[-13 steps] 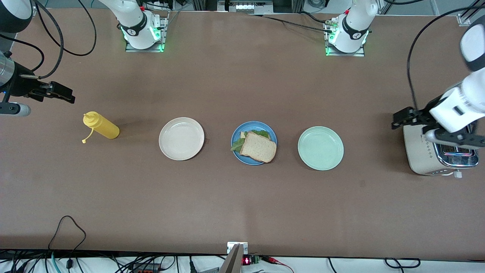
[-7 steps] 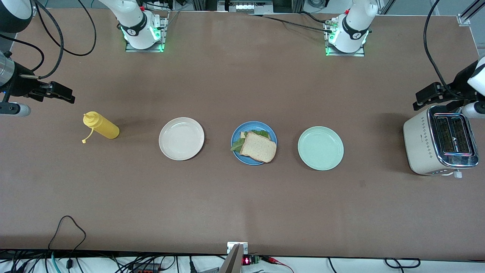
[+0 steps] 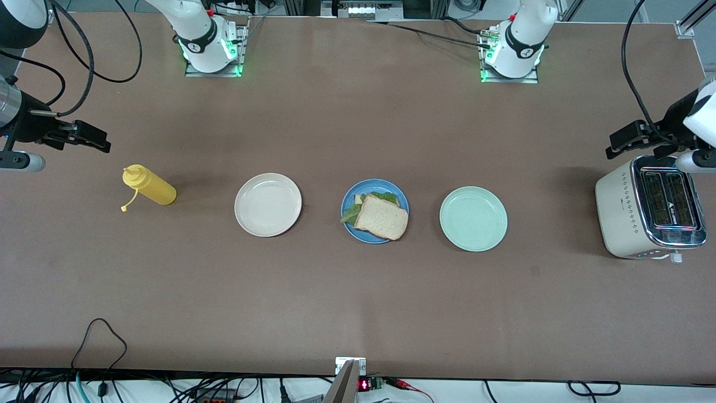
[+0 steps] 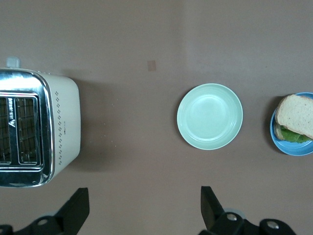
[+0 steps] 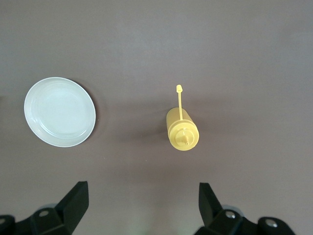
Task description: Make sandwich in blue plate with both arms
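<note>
- Sandwich [image 3: 380,217] is being shown assembled on the blue plate [image 3: 348,197], between two other plates.
- Left gripper [image 4: 145,211] and right gripper [image 5: 143,208] are being held wide open, empty, at the table's ends.
- Nothing further is apparently being required.

The table [image 3: 358,302] has a matt brown, cloth-like top. The blue plate [image 3: 348,197], cream plate [image 3: 268,204] and pale green plate [image 3: 473,219] look smooth with a soft sheen, and the yellow squeeze bottle [image 3: 150,187] looks like plastic. The toaster [image 3: 623,215] has a matt cream body under glossy chromed metal, and the sandwich [image 3: 382,217] bread looks porous and rough.
</note>
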